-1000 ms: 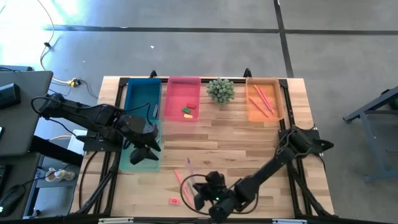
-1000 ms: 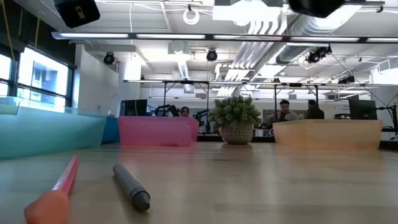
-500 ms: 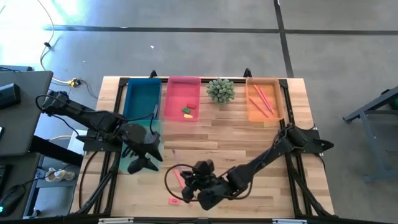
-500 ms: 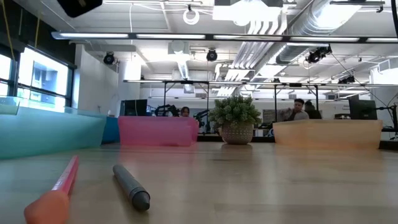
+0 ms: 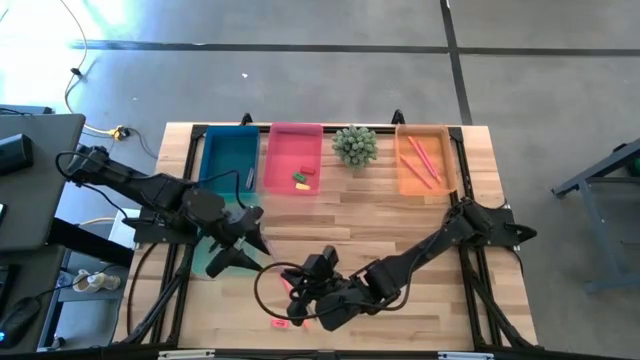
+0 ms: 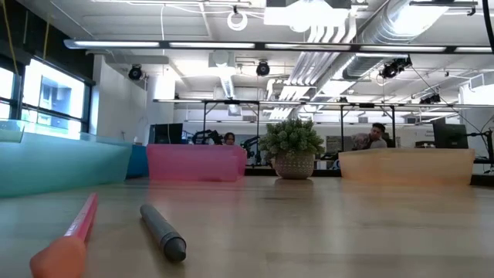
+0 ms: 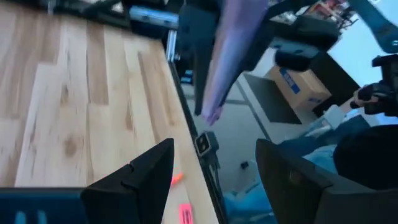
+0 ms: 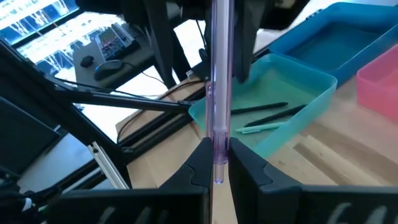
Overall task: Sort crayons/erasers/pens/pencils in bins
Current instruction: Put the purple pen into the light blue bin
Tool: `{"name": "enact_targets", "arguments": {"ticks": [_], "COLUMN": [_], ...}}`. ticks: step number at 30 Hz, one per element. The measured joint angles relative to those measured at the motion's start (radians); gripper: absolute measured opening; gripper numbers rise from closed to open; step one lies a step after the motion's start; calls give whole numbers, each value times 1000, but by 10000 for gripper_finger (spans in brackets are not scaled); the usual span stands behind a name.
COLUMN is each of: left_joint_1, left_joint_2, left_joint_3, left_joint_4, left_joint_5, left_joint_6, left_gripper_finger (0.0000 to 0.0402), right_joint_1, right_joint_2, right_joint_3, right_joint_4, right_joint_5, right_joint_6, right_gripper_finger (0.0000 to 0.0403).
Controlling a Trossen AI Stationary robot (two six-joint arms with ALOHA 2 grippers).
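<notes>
- Right gripper [image 8: 217, 163]: pinched on 1 purple pencil [image 8: 220, 87], near table's front edge.
- Left gripper [image 5: 245, 243]: fingers spread, holding nothing, over pale teal bin [image 8: 292, 93].

an open-plan robotics lab or office: exposed ceiling ducts [image 6: 370, 31], rows of desks with monitors [image 6: 449, 136], seated people [image 6: 377, 136], and concrete floor [image 5: 300, 80] marked with tape.
</notes>
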Motion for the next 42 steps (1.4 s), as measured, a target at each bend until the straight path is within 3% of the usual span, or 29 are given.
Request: {"name": "enact_targets", "arguments": {"ticks": [5, 12, 19, 35, 42], "left_joint_1": [0, 0, 0, 0, 0], "left_joint_2": [-34, -47, -48, -48, -48], "left_joint_3": [0, 0, 0, 0, 1], "left_joint_4": [78, 114, 148, 108, 32], "left_joint_5": [-9, -125, -135, -130, -132], "left_joint_6": [24, 33, 51, 86, 92], "left_gripper_finger": [213, 213, 206, 27, 22], "right_joint_1": [0, -11, -32, -45, -72], "right_joint_2": [0, 0, 0, 0, 0], "right_joint_3": [13, 13, 13, 13, 12], "right_joint_4": [-16, -16, -16, -31, -50], "right_joint_5": [0, -35, -68, -96, -163], "right_joint_6": [-3, -18, -39, -39, -37], "right_gripper_finger": [14, 14, 14, 15, 58]}}
